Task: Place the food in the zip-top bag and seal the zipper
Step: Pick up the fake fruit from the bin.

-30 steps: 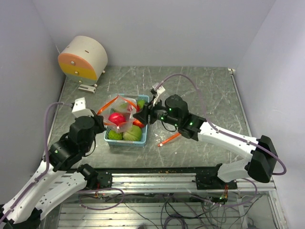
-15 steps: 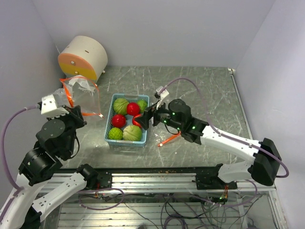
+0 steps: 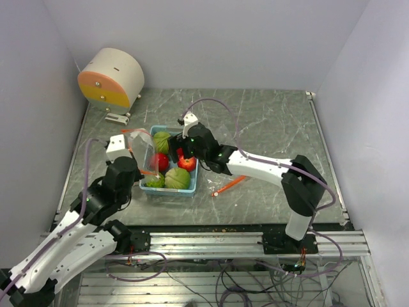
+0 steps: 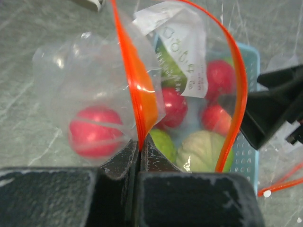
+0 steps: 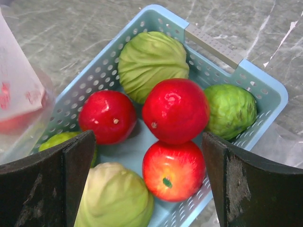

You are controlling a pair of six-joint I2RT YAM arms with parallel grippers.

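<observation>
Right claw (image 5: pixel 147 137) hangs spread over a glossy red apple (image 5: pixel 175 111), likely light, hard, slippery, so grip across its middle; left claw (image 4: pixel 140 144) pinches the zip-top bag (image 4: pixel 85 71) by its rim

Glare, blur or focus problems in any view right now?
Left wrist: zip-top bag sits close to the lens, soft and hazy, with white glare on the film. Right wrist: red apples sharp with bright highlights, tool fingers dark in the bottom corners. Top external: even light, soft shadows on table.
</observation>
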